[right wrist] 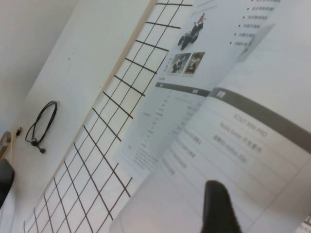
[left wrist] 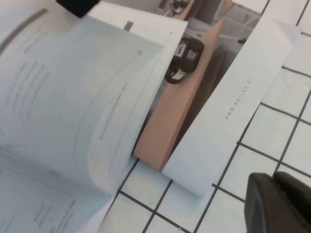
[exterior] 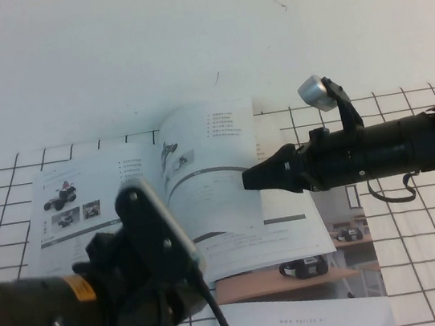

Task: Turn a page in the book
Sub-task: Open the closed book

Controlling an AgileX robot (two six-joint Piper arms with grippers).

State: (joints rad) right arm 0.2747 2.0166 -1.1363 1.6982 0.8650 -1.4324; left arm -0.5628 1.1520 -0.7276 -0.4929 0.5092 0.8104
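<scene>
The table (exterior: 428, 279) is white, marked with a black grid, and backed by a plain white wall. The book (exterior: 72, 224) lies open on the grid near the middle of the table, its left-hand spread flat and printed with a wheeled rover above two small photos. A second brochure (exterior: 355, 273), showing a tan room photo and a black rover, lies partly under the book on the robot's right. The page (exterior: 207, 172) stands lifted above the spine, curved and roughly upright, between the two spreads. The right arm reaches in from the right, with the right claw (exterior: 248, 179) at the outer edge of the lifted page; one dark finger (right wrist: 221, 206) shows in the right wrist view against the sheet, and the jaws stand apart. The left arm fills the near left of the high view, with the left claw (left wrist: 279, 201) low over the grid beside the book's near corner; its jaws are together. A small black cable loop (right wrist: 41, 127) lies on the bare table beyond the grid.
</scene>
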